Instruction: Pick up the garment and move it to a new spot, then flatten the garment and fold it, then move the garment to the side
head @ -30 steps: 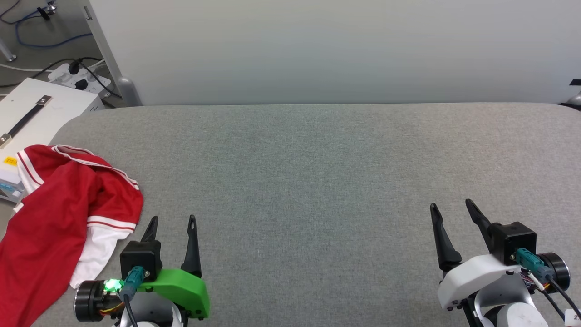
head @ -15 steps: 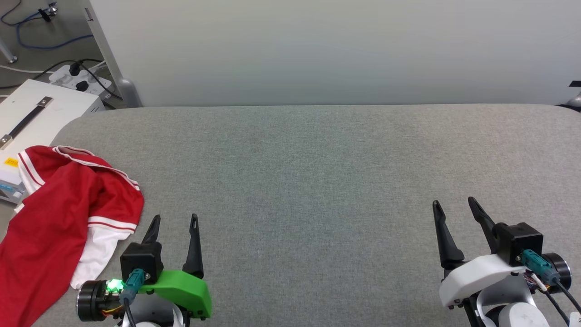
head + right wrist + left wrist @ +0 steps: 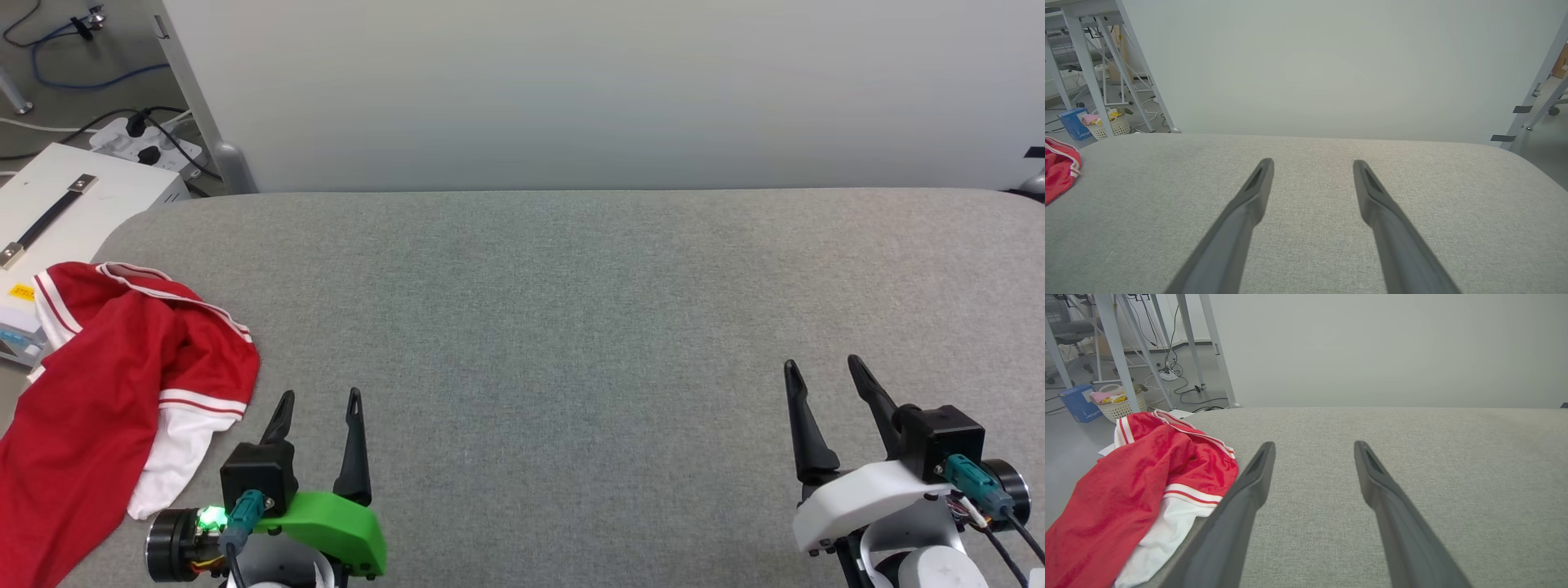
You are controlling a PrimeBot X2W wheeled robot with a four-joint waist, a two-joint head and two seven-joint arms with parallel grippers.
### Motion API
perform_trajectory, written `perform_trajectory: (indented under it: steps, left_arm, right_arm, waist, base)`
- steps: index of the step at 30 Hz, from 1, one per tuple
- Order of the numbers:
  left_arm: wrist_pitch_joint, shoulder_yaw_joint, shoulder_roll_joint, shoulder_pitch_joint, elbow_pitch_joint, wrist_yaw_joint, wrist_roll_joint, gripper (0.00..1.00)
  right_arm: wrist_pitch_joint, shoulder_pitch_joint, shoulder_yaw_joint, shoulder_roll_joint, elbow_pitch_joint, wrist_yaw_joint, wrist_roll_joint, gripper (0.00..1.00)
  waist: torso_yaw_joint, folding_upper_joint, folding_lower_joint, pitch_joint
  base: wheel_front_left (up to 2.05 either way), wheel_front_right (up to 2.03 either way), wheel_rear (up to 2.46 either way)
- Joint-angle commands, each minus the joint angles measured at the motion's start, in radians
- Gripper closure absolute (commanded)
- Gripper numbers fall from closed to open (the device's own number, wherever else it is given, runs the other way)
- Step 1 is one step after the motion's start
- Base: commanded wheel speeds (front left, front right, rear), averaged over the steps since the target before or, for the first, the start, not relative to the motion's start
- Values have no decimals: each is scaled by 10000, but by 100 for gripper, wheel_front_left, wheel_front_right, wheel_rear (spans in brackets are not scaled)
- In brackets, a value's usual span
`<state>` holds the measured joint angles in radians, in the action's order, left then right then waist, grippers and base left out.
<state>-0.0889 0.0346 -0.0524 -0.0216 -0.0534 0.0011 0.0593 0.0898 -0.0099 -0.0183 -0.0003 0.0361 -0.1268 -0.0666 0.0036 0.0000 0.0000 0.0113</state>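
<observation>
The garment (image 3: 106,392), a red shirt with white sleeves and red-white striped trim, lies crumpled at the left end of the grey table (image 3: 571,327) and hangs over its edge. In the left wrist view the garment (image 3: 1135,490) sits just left of my fingers. My left gripper (image 3: 320,398) stands open right of the garment, empty, a small gap from the white sleeve. My right gripper (image 3: 823,366) stands open and empty over bare table near the right front. The right wrist view catches a red corner of the garment (image 3: 1059,173) at its far left.
A white wall panel (image 3: 604,90) rises behind the table's far edge. Off the left end stand a white box with a dark handle (image 3: 57,204), a power strip with cables (image 3: 147,139), metal frame legs (image 3: 1118,355) and a laundry basket (image 3: 1122,406).
Both grippers have barely moved. The garment lies as before.
</observation>
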Motion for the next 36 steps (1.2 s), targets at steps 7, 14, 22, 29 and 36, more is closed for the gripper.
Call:
perform_trajectory:
  steps: [7, 14, 22, 29, 36]
  left_arm:
    - [-230, 110, 10, -166, -234, 39, 225, 0]
    - [-377, 187, 11, -177, -379, 52, 329, 0]
    - [-542, 237, 12, -211, -472, 87, 429, 0]
    - [-689, 283, 14, -221, -549, 95, 517, 0]
    - [-831, 348, 15, -193, -633, 116, 610, 0]
  right_arm:
    - [240, 21, -35, 1, 212, -17, -34, 0]
    - [385, 7, -58, 1, 340, -19, -81, 0]
    - [548, 14, -55, 2, 438, -21, -203, 0]
    - [693, 3, -3, 2, 511, -23, -181, 0]
    - [833, -7, 63, 2, 551, -25, -186, 0]
  waist:
    - [9, 0, 0, 10]
    - [25, 0, 0, 33]
    - [49, 0, 0, 71]
    - [60, 0, 0, 23]
    - [122, 0, 0, -72]
  base:
    - [0, 0, 0]
    - [0, 0, 0]
    - [0, 0, 0]
    - [0, 0, 0]
    - [0, 0, 0]
